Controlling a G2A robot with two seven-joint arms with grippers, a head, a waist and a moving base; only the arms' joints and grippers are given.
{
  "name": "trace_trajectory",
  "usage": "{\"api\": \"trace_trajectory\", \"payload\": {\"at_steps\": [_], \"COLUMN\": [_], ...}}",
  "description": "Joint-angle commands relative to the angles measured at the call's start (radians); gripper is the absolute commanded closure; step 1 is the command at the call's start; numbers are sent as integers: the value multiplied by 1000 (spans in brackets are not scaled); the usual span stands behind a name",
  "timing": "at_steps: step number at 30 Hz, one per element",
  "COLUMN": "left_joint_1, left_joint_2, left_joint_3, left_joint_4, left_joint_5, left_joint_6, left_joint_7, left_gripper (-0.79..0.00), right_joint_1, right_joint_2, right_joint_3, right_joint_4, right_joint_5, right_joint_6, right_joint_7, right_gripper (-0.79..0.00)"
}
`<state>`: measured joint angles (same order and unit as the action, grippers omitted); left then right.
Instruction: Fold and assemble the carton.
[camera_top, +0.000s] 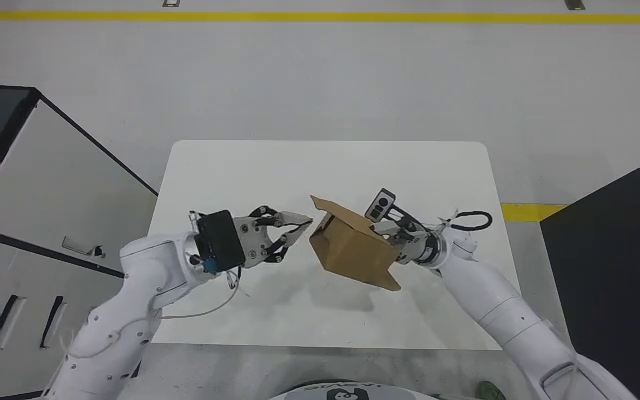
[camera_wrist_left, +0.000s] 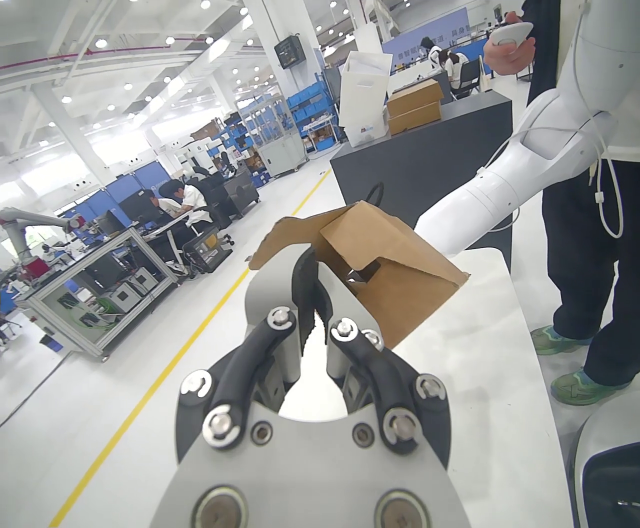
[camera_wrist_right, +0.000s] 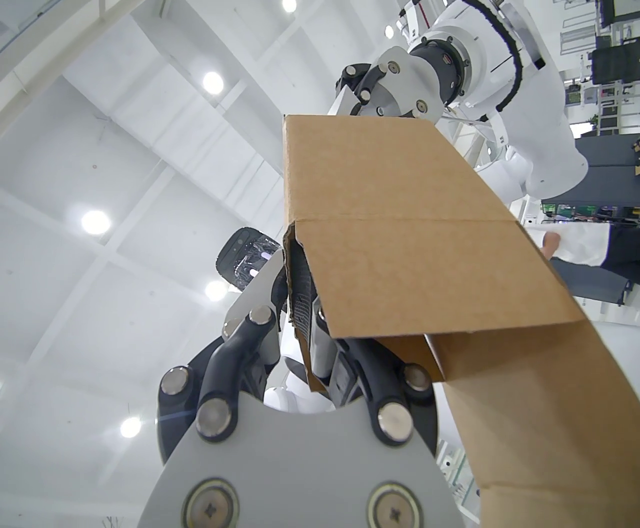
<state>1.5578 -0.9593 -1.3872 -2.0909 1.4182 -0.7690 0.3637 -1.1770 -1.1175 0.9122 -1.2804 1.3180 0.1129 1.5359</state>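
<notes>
- Top view: the carton hangs over the desk between both arms, its open end facing the left jaws, which sit just beside it.
- Left wrist view: left jaws closed, empty.
- Right wrist view: right jaws grip a carton wall.

overhead, two wrist closeups; common carton

There is one carton and one white table. There are two grippers, the left gripper on the left of the carton and the right gripper on its right. Far behind, a dark counter bears two stacked brown boxes and one white box.
</notes>
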Motion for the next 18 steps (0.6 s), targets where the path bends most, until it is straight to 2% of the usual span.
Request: {"api": "trace_trajectory", "payload": {"at_steps": [1, 8, 18], "left_joint_1": [8, 12, 18], "left_joint_2": [0, 0, 1], "left_joint_3": [-13, -17, -40], "left_joint_4": [-3, -4, -50], "left_joint_5": [-15, -23, 6], "left_joint_6": [4, 15, 40], "left_joint_7": [8, 4, -66], "left_gripper": [0, 0, 0], "right_joint_1": [0, -13, -47], "right_joint_2": [0, 0, 19], "right_joint_3": [0, 12, 82], "right_joint_4": [0, -15, -27], "right_joint_5": [0, -15, -192], "right_joint_6": [1, -22, -129], "right_joint_7": [0, -40, -79], "right_gripper": [0, 0, 0]}}
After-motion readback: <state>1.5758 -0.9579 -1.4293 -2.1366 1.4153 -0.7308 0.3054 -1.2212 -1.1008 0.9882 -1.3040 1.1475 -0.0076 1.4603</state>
